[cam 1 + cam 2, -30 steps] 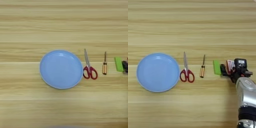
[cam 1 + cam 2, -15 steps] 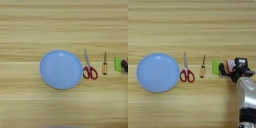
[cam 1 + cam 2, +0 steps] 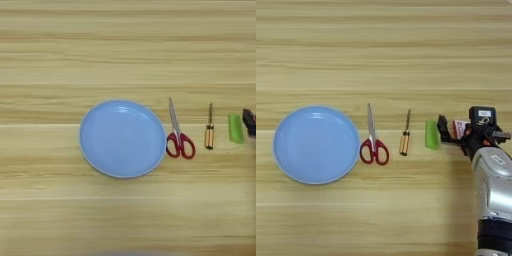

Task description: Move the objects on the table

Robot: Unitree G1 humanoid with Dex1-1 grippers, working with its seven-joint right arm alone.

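Note:
On the light wood table [image 3: 381, 50] four small items lie in a row. Red-handled steel scissors [image 3: 373, 142] point away from me. To their right is a thin screwdriver [image 3: 405, 135] with an orange-brown handle. A small bright green block [image 3: 431, 134] is next, and a red-and-white box, partly behind my gripper, is furthest right. My right gripper [image 3: 448, 131] is low over the table, its black tip right beside the block's right side. The silver forearm [image 3: 495, 185] rises from the bottom right. In the left eye view only the gripper's dark tip [image 3: 248, 122] shows, next to the green block [image 3: 235, 128].
A round light-blue plate [image 3: 316, 144] with nothing on it sits left of the scissors, almost touching their handles. Bare wood stretches across the far half of the table and along the near edge.
My gripper has risen slightly and opened wider, beside the green block. The scissors, the screwdriver, the block and the plate have not moved.

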